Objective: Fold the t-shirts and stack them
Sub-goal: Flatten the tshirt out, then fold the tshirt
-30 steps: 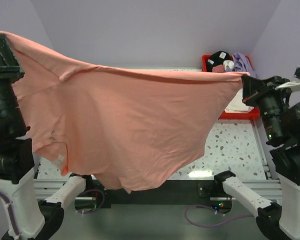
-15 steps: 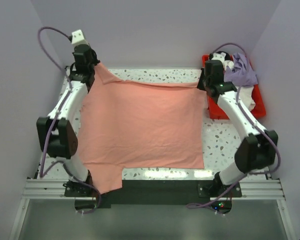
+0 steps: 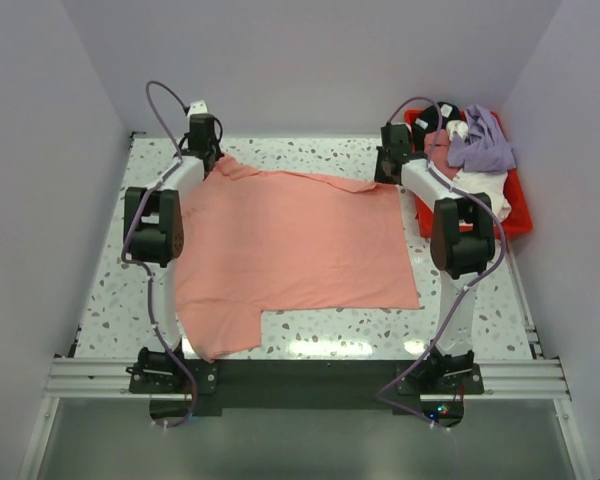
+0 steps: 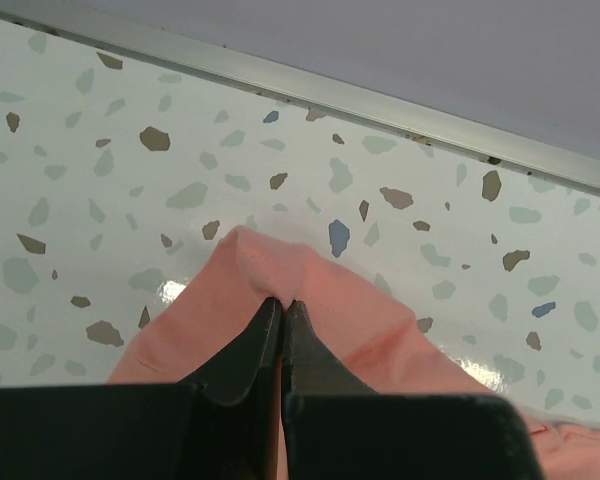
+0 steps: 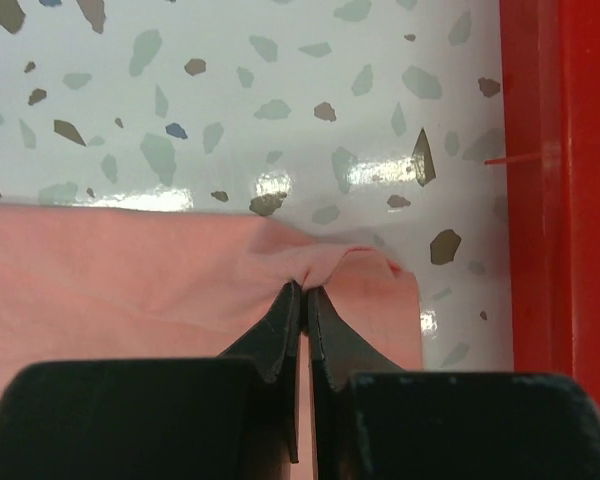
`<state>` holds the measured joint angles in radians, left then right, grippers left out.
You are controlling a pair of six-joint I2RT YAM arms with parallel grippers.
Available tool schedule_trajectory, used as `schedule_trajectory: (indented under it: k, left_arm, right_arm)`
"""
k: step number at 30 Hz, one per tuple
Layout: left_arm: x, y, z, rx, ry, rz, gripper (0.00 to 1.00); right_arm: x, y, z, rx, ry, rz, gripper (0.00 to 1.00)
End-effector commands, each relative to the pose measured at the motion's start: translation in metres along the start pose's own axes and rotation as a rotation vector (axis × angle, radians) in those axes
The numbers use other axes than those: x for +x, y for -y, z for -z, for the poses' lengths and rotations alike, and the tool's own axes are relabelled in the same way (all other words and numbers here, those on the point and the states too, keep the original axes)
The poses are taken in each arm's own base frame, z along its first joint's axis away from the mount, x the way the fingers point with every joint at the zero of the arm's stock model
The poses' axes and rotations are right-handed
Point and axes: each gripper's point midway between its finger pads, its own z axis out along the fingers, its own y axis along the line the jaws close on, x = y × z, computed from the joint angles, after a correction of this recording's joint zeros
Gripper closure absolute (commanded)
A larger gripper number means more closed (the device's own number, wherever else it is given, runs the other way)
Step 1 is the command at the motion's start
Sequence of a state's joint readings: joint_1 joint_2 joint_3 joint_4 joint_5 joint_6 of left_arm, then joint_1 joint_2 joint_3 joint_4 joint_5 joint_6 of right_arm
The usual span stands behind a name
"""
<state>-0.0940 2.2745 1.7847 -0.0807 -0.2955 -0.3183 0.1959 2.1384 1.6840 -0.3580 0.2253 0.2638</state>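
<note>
**Top and wrist views.** At ten o'clock on the tabletop [image 3: 105,290] we see the left gripper [image 4: 282,302], its jaws pressed together on a pinched fold of the salmon t-shirt [image 3: 290,240]. In the left wrist view its own fingers hide the cloth beneath them. The shirt lies spread flat across the middle of the tabletop, one sleeve reaching toward seven o'clock near the front edge. The left arm [image 3: 155,225] covers part of its left border. At two o'clock the right gripper [image 5: 303,290] is likewise clamped on a puckered corner of the same shirt, just beside the wall of the red bin [image 5: 540,150]. In the bin we make out a heap of other t-shirts [image 3: 480,140]: lavender on top, white below, rose and black behind. They are tangled, so we cannot tell their number. The right wrist view cuts off the bin's inside.
</note>
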Motion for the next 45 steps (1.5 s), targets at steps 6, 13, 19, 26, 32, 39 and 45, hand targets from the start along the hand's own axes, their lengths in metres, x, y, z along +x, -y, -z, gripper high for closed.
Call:
schedule_trajectory:
  k: [6, 13, 19, 26, 32, 39, 45]
  left_arm:
    - [-0.052, -0.005, 0.044, -0.004, 0.105, 0.076, 1.00]
    - [-0.028, -0.032, 0.097, -0.071, 0.062, 0.190, 1.00]
    - [0.015, -0.060, 0.136, -0.153, -0.023, 0.263, 1.00]
    - [0.036, -0.080, 0.179, -0.198, -0.054, 0.335, 1.00]
    - [0.059, -0.091, 0.205, -0.237, -0.098, 0.374, 1.00]
    - [0.084, -0.093, 0.231, -0.280, -0.146, 0.375, 1.00]
    - [0.088, -0.096, 0.249, -0.307, -0.147, 0.378, 1.00]
  right_arm:
    - [-0.036, -0.002, 0.028, -0.022, 0.085, 0.008, 1.00]
    - [-0.034, 0.006, 0.049, -0.022, 0.079, 0.012, 1.00]
    - [-0.035, 0.015, 0.060, -0.014, 0.078, 0.018, 1.00]
    - [-0.040, 0.019, 0.072, -0.029, 0.070, 0.029, 1.00]
    - [-0.042, 0.021, 0.078, -0.034, 0.064, 0.044, 1.00]
    - [-0.046, 0.024, 0.083, -0.032, 0.062, 0.058, 1.00]
    - [-0.047, 0.029, 0.087, -0.025, 0.057, 0.066, 1.00]
